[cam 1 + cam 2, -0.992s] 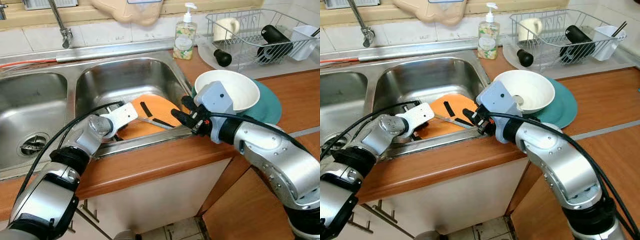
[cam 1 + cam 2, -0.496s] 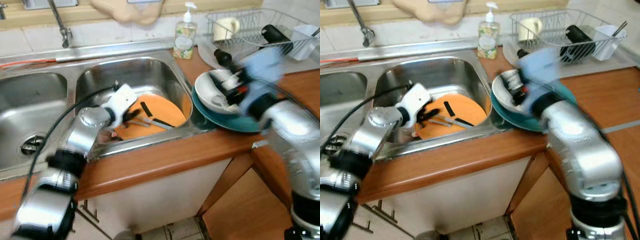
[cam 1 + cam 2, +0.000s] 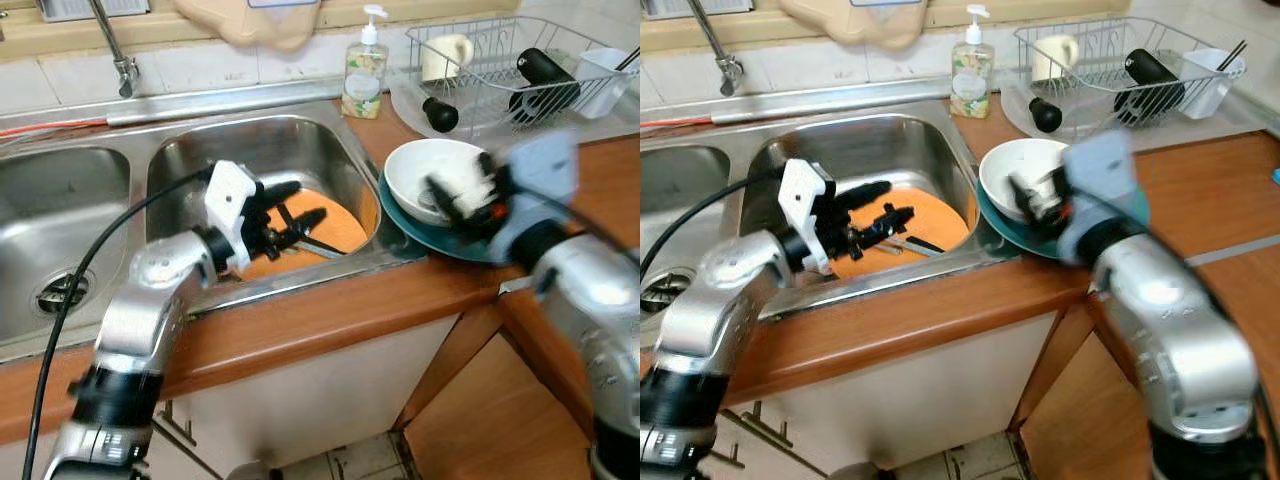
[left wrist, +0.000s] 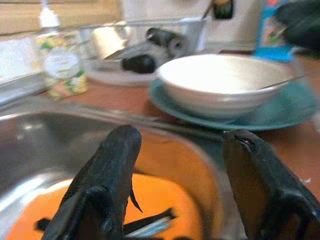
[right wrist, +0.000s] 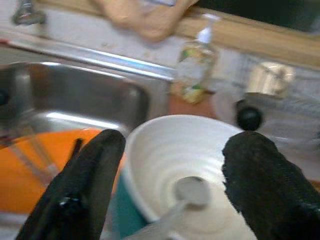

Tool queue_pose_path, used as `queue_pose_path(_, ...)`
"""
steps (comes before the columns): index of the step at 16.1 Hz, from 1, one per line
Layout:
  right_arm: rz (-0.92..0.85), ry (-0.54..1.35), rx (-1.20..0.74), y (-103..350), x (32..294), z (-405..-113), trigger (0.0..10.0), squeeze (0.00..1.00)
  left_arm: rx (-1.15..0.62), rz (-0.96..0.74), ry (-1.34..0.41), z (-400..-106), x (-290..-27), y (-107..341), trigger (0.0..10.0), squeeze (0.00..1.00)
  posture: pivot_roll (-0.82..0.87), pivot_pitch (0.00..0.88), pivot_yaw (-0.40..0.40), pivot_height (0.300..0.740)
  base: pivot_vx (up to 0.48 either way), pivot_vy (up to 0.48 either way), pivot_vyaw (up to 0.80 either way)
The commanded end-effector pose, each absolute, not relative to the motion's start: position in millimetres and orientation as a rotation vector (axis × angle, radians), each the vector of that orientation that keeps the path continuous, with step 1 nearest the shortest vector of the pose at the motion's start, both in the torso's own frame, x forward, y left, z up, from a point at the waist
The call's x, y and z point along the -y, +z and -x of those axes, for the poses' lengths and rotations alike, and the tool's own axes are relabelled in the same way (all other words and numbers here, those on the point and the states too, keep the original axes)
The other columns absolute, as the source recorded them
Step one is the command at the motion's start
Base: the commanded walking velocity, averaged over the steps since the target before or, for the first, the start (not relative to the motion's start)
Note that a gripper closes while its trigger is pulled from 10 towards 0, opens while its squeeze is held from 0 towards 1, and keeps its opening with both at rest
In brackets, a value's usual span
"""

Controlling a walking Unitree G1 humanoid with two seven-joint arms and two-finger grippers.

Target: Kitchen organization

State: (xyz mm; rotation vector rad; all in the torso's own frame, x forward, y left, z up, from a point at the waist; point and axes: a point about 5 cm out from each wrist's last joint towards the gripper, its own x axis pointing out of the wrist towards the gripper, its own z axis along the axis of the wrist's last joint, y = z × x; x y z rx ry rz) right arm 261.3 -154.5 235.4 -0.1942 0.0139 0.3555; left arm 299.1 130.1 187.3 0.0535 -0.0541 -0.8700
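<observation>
- The left claw [image 3: 298,203] hangs over the right sink basin [image 3: 200,155], its two black fingers spread apart and holding nothing.
- Just below that claw an orange plate [image 3: 340,226] lies flat on the basin floor, with a knife [image 3: 910,243] and other dark-handled cutlery resting across it.
- The right claw [image 5: 170,185] is poised above a white bowl [image 3: 415,172] beside the sink, its fingers wide apart and empty; the head views show it blurred.
- A spoon [image 5: 187,192] lies inside the white bowl.
- The bowl stands on a teal plate [image 3: 1015,238], which rests on the wooden counter [image 3: 330,315] just right of the basin rim.
- Behind the bowl, a soap dispenser [image 3: 364,70] stands upright at the back of the counter.
- To the right of the dispenser sits a wire dish rack [image 3: 1090,95] holding a cream mug [image 3: 446,55], a black bottle [image 3: 545,75] and a white cutlery holder [image 3: 1212,80].
- A second basin [image 3: 40,230] lies to the left, with a tap [image 3: 115,50] above the sink.
</observation>
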Motion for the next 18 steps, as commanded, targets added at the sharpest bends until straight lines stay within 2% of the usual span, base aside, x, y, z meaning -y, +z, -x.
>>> queue_pose_path(1, 0.197, 0.363, -0.011, 236.7, 152.6, -257.7, 10.0, 0.0, 0.066, -0.043, -0.883, -295.3, -130.5, 192.9, 10.0, 0.0, -0.1, 0.0, 0.022, 0.74, 0.0, 0.0, 0.0)
queue_pose_path(4, 0.243, 0.311, -0.087, 218.3, 152.9, -249.9, 10.0, 0.0, 0.043, 0.031, -0.918, -273.6, -123.3, 191.1, 10.0, 0.0, -0.09, 0.0, 0.018, 0.74, 0.0, 0.0, 0.0)
queue_pose_path(6, 0.201, 0.255, -0.105, 213.0, 156.4, -247.6, 9.9, 0.0, 0.024, 0.051, -0.938, -266.2, -119.0, 189.9, 10.0, 0.0, -0.09, 0.0, 0.016, 0.74, 0.0, 0.0, 0.0)
queue_pose_path(7, 0.175, 0.237, -0.112, 210.8, 157.2, -247.0, 6.2, 0.0, 0.02, 0.054, -0.943, -264.0, -117.2, 190.0, 10.0, 0.0, -0.09, 0.0, 0.017, 0.74, 0.0, 0.0, 0.0)
queue_pose_path(8, 0.149, 0.204, -0.117, 203.8, 159.8, -248.0, 0.0, 0.0, 0.016, 0.064, -0.945, -261.8, -114.6, 190.1, 10.0, 0.0, -0.09, 0.0, 0.019, 0.74, 0.0, 0.0, 0.0)
queue_pose_path(18, 0.094, 0.157, -0.082, 193.5, 167.8, -252.8, 0.0, 0.0, 0.001, 0.074, -0.95, -257.7, -108.8, 192.3, 10.0, 0.0, -0.08, 0.0, 0.017, 0.74, 0.0, 0.0, 0.0)
